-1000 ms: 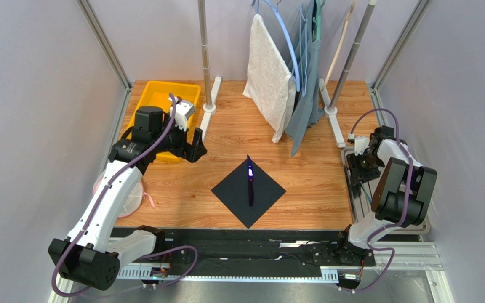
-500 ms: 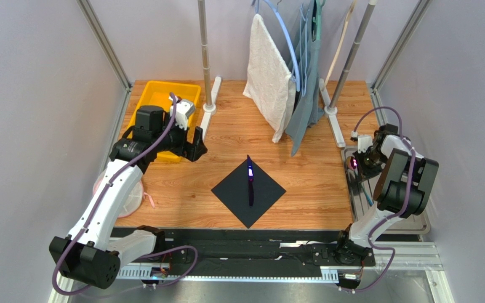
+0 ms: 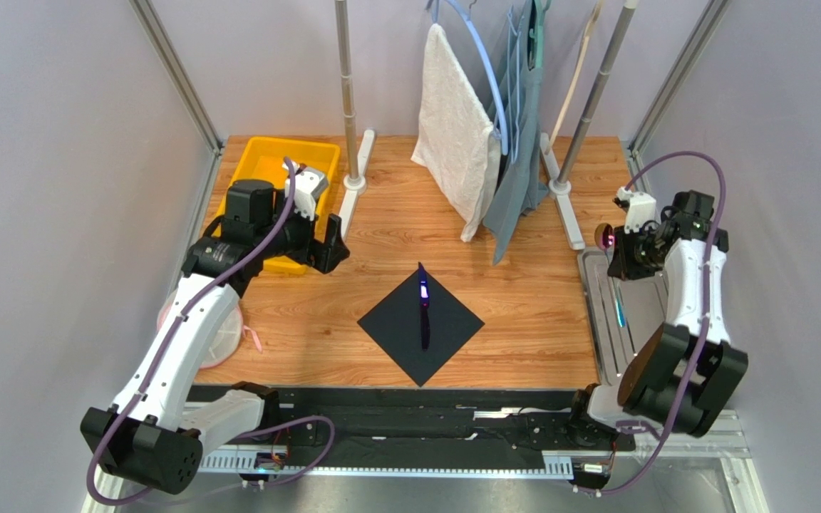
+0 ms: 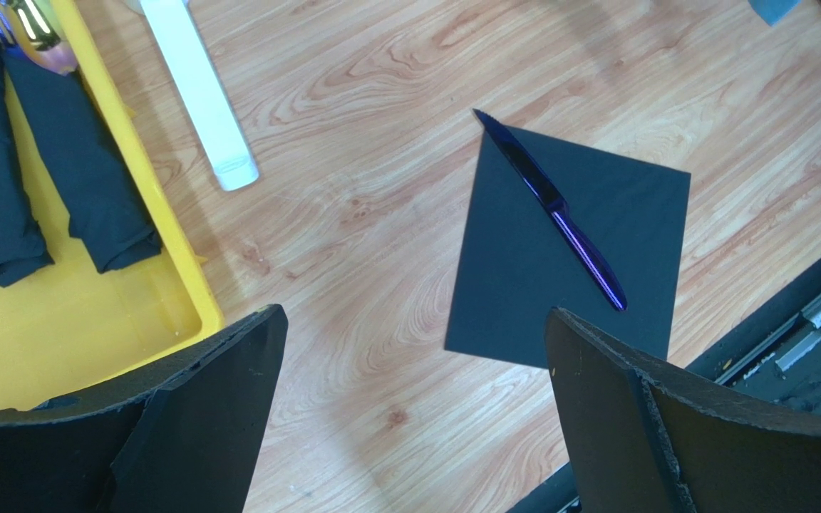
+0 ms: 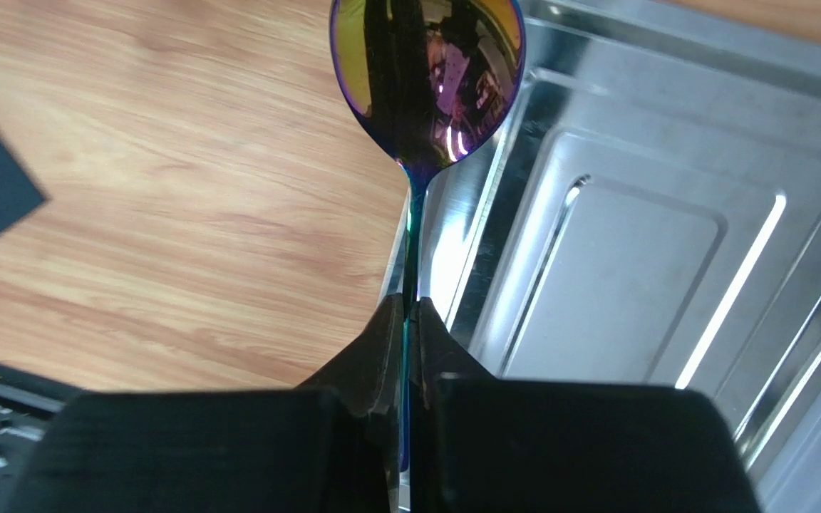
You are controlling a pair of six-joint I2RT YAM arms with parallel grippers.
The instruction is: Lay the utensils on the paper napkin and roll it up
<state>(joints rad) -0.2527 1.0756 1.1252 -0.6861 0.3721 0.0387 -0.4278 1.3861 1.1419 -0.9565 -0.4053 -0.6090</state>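
The black paper napkin [image 3: 421, 322] lies as a diamond at the table's front middle, with a slim purple-blue knife [image 3: 423, 304] along its middle; both show in the left wrist view, napkin [image 4: 522, 257], knife [image 4: 554, 208]. My right gripper [image 3: 620, 248] is shut on the thin handle of an iridescent purple-gold spoon [image 5: 427, 75], held above the left rim of the metal tray [image 5: 640, 278]. My left gripper [image 3: 318, 251] is open and empty, by the yellow bin, left of the napkin.
The yellow bin [image 3: 260, 169] at the back left holds rolled black napkins [image 4: 19, 182] with cutlery. A rack with a white towel [image 3: 456, 128] and a grey-blue garment [image 3: 520, 139] stands behind the napkin. The thin blue piece [image 3: 619, 312] over the tray is the spoon's handle end.
My right gripper has lifted from the metal tray and swung back and up with the spoon in it. The left arm, the napkin and the knife have not moved.
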